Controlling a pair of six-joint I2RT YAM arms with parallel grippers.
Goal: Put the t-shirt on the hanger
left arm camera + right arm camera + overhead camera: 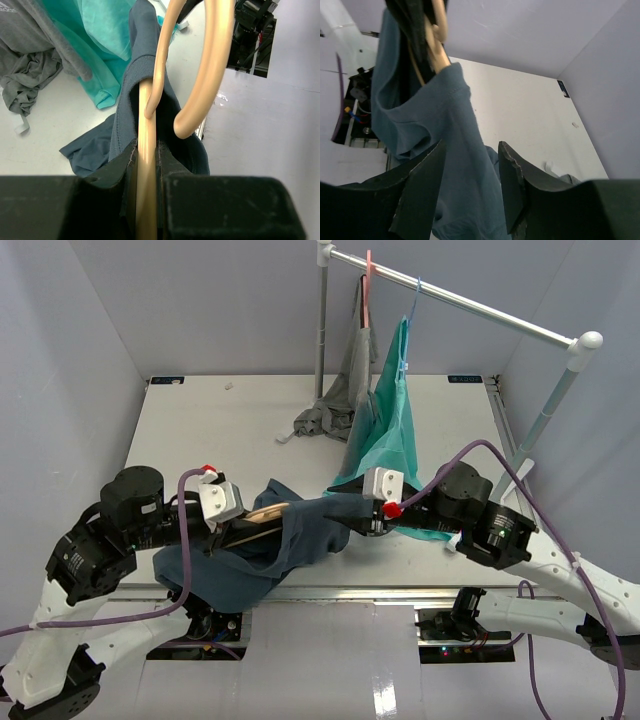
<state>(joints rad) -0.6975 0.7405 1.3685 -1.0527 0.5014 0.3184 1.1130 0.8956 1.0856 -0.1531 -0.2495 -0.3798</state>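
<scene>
My left gripper (240, 525) is shut on the flat tan body of the hanger (264, 511), held above the table's front left. In the left wrist view the hanger (147, 150) runs up between the jaws of the left gripper (147, 167), and its hook (210, 65) curls above. The dark slate-blue t-shirt (290, 540) is draped over the hanger, its collar (131, 80) wrapped around the neck, and the rest sags to the table. My right gripper (470, 165) stands open at the shirt's right end (345, 512). The t-shirt (455, 125) hangs loosely between the jaws, and a gap shows beside the right one.
A metal rail (450, 298) on two posts crosses the back right. A grey garment (345, 390) on a pink hanger (369, 280) and a teal-green garment (390, 420) on a blue hanger (412, 310) hang from it, trailing onto the white table (220, 430).
</scene>
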